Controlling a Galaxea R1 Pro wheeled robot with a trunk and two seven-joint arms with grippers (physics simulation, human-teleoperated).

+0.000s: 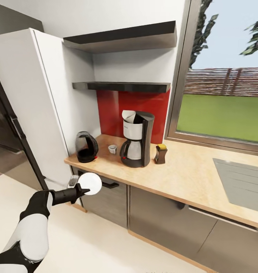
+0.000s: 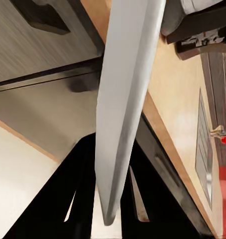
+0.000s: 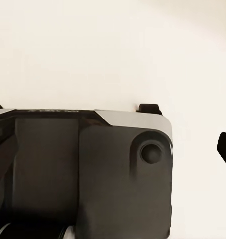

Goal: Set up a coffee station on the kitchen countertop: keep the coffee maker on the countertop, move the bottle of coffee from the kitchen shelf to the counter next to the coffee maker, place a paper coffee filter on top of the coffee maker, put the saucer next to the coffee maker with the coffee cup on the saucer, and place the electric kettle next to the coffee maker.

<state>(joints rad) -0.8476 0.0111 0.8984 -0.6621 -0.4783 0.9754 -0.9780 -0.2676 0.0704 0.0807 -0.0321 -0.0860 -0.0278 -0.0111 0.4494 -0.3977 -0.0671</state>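
The head view is bright and evenly lit, with daylight from the window (image 1: 223, 102) at the right. The counter (image 1: 189, 178) shows soft pale sheen and only faint shadows under the coffee maker (image 1: 137, 139) and the electric kettle (image 1: 86, 147). The shelves (image 1: 121, 86) cast grey shade on the white wall. Straight edges lean and bow toward the frame borders, a wide-angle stretch. The render is slightly soft throughout. In the left wrist view the saucer (image 2: 125, 99) is close, smooth and blurred. The right wrist view is washed out, pale cream, behind the dark gripper body.
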